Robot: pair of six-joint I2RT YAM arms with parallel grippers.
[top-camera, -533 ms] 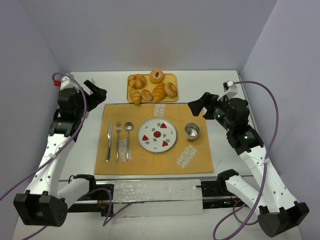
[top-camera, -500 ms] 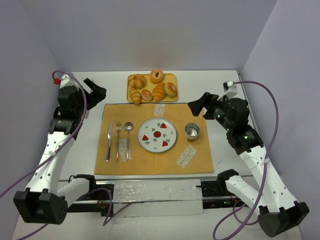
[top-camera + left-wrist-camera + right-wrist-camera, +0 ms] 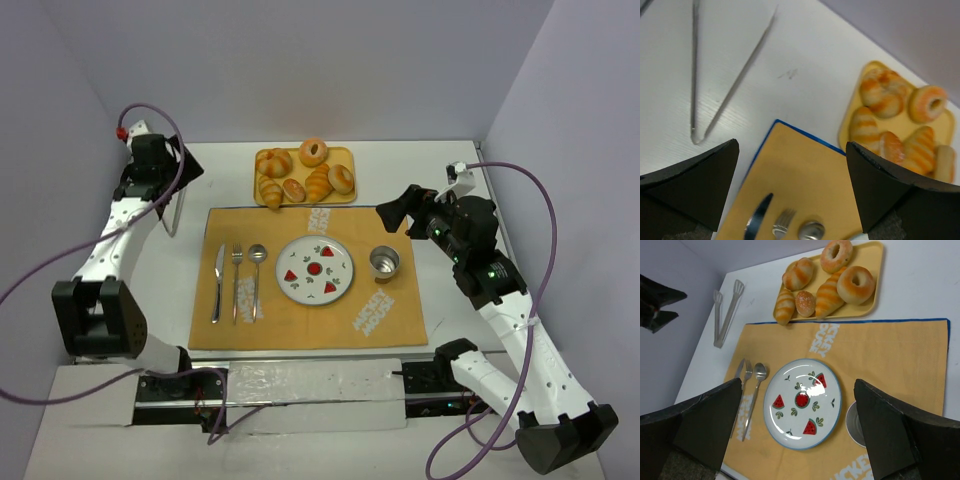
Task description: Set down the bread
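**Bread on the tray, both hands apart**

We are seeing the bread [image 3: 318, 183] lying on the yellow tray [image 3: 875, 260] at the far side of the counter [image 3: 460, 300], between a bun [image 3: 294, 188] and a doughnut [image 3: 342, 178]. Our left hand [image 3: 791, 145] is hovering near the tongs [image 3: 694, 75], fingers spread. Our right hand [image 3: 798, 382] is gaping wide by the mat [image 3: 300, 320], which is showing "MICKEY MOUSE" in white.

We see bright, even, diffuse light over the white table [image 3: 165, 280], with only faint, soft shadows beside the arms. The right wrist view is sharp, and the plate [image 3: 790, 417] carries a white glare on its far half. The left wrist view is softer. Its pastries [image 3: 885, 95] on the tray [image 3: 947, 125] look blurred, and the fingers [image 3: 692, 182] of the left gripper [image 3: 792, 144] are dark, featureless wedges in the bottom corners.
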